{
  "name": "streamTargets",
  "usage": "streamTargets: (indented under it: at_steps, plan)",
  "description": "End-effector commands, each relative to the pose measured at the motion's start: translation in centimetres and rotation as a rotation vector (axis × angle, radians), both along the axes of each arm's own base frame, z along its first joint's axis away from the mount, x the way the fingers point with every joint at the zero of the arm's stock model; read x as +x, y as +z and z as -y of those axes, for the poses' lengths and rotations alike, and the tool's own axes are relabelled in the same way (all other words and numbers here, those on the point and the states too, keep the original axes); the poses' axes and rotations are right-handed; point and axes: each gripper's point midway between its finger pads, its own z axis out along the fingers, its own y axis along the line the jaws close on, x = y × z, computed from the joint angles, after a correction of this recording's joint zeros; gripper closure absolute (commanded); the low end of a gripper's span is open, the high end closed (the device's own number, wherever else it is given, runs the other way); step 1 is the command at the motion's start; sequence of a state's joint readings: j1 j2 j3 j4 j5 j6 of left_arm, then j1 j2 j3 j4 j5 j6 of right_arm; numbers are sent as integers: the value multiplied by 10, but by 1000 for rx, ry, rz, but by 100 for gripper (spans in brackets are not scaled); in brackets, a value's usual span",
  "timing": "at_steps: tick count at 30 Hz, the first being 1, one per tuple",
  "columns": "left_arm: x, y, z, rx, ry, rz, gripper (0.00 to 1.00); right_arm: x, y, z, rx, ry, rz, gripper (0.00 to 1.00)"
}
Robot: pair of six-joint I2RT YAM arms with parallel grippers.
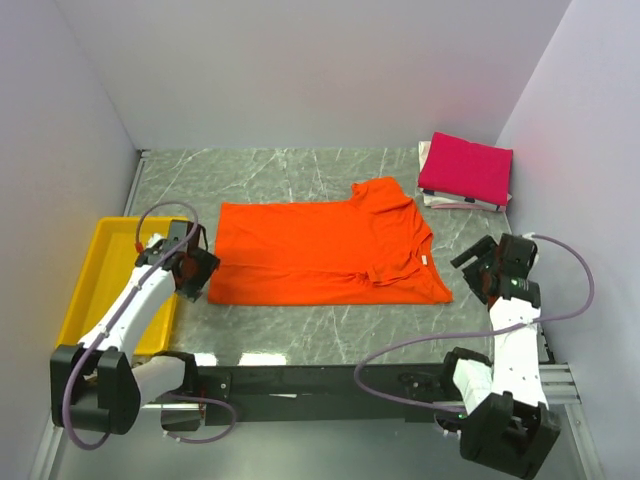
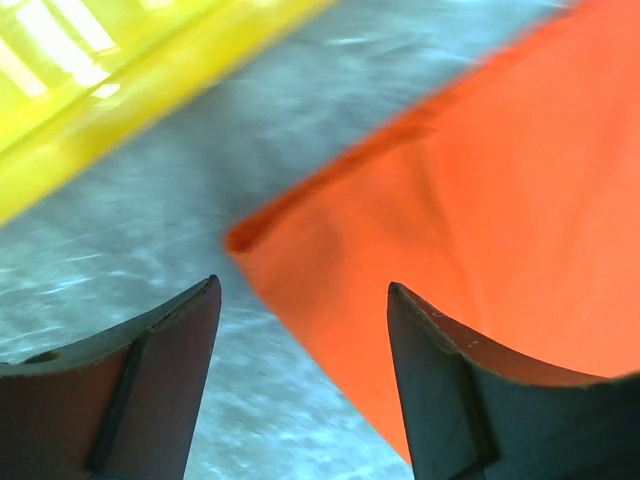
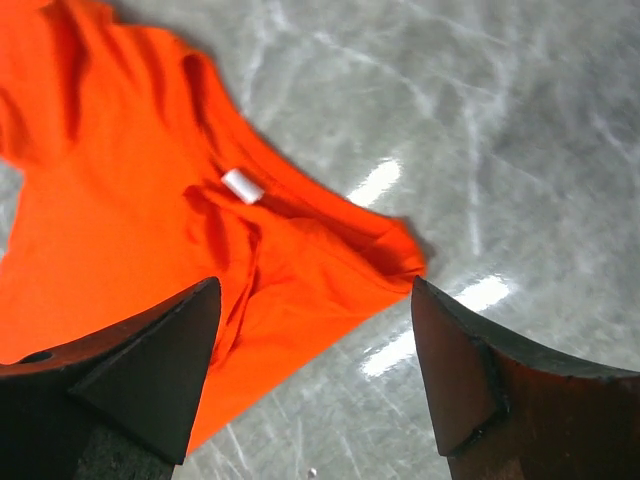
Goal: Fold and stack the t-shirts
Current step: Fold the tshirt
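Note:
An orange t-shirt (image 1: 320, 250) lies folded lengthwise on the marble table, collar end to the right. A folded magenta-pink t-shirt (image 1: 466, 168) rests at the back right corner. My left gripper (image 1: 192, 272) hovers at the orange shirt's left edge, open and empty; the left wrist view shows the shirt's corner (image 2: 300, 240) just ahead of the jaws (image 2: 303, 290). My right gripper (image 1: 478, 268) stands open and empty just right of the shirt's near right corner; the sleeve tip (image 3: 395, 250) and a white label (image 3: 241, 185) show ahead of it (image 3: 315, 288).
A yellow plastic tray (image 1: 95, 270) sits at the table's left, close behind my left arm. Something white (image 1: 440, 200) lies under the pink shirt. Grey walls close in the table on three sides.

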State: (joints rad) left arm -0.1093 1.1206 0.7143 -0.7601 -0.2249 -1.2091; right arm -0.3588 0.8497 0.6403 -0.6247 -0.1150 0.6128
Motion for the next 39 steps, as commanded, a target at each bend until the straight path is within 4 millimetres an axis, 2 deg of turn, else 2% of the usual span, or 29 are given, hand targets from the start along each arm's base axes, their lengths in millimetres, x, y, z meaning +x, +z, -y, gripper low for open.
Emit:
streamTargets:
  at_steps: [1, 3, 4, 5, 6, 7, 8, 9, 10, 11, 12, 13, 15, 16, 17, 18, 19, 20, 21, 23, 24, 25, 27, 28, 34, 39]
  plan:
    - [33, 47, 17, 3, -120, 170, 29, 19, 27, -23, -28, 141, 81, 18]
    - [48, 64, 46, -32, -222, 250, 31, 27, 27, -30, -73, 166, 72, 20]
    - [55, 67, 61, -49, -274, 280, 32, 30, 27, -42, -78, 200, 70, 23]
    - [57, 73, 84, -66, -346, 301, 34, 32, 20, -45, -80, 208, 52, 27]
    - [62, 77, 96, -70, -373, 313, 34, 37, 19, -48, -77, 215, 70, 38]
    - [70, 79, 113, -67, -421, 318, 35, 38, 14, -50, -67, 219, 68, 44]
    - [66, 81, 139, -72, -505, 326, 36, 37, 3, -54, -54, 233, 47, 48]
    - [69, 84, 154, -68, -542, 338, 36, 41, 1, -57, -52, 244, 63, 54]
    - [72, 75, 169, -57, -580, 319, 36, 40, -5, -56, -60, 247, 53, 54]
    - [71, 85, 198, -74, -653, 347, 36, 41, -11, -56, -64, 246, 33, 54]
    - [73, 71, 213, -67, -696, 314, 36, 45, -12, -56, -64, 251, 44, 60]
    - [79, 82, 235, -95, -736, 351, 37, 46, -17, -58, -59, 262, 41, 60]
    - [73, 77, 273, -116, -827, 342, 38, 55, -23, -67, -41, 296, 39, 61]
    - [78, 72, 295, -128, -866, 331, 39, 58, -31, -68, -36, 299, 7, 62]
    - [70, 67, 315, -135, -914, 319, 39, 61, -33, -70, -37, 307, -1, 62]
    - [68, 48, 327, -127, -946, 278, 40, 66, -34, -72, -37, 314, -1, 62]
    - [72, 55, 343, -142, -965, 297, 40, 69, -40, -73, -33, 317, -19, 62]
    - [65, 52, 357, -172, -1002, 286, 40, 72, -40, -74, -33, 321, -19, 62]
    - [64, 38, 365, -178, -1014, 258, 40, 76, -42, -74, -32, 321, -20, 62]
    - [63, 41, 386, -222, -1050, 274, 42, 82, -47, -76, -30, 331, -40, 62]
    - [60, 29, 392, -228, -1066, 245, 42, 84, -49, -76, -30, 332, -46, 62]
    - [61, 34, 402, -237, -1079, 256, 43, 87, -50, -75, -32, 333, -54, 62]
    - [58, 24, 410, -236, -1102, 233, 44, 90, -51, -74, -39, 331, -57, 62]
    - [59, 26, 415, -243, -1108, 241, 44, 91, -51, -74, -40, 330, -60, 62]
    - [57, 16, 425, -267, -1123, 226, 46, 94, -47, -74, -40, 332, -44, 62]
    - [54, 12, 430, -281, -1125, 219, 48, 93, -50, -76, -34, 341, -54, 63]
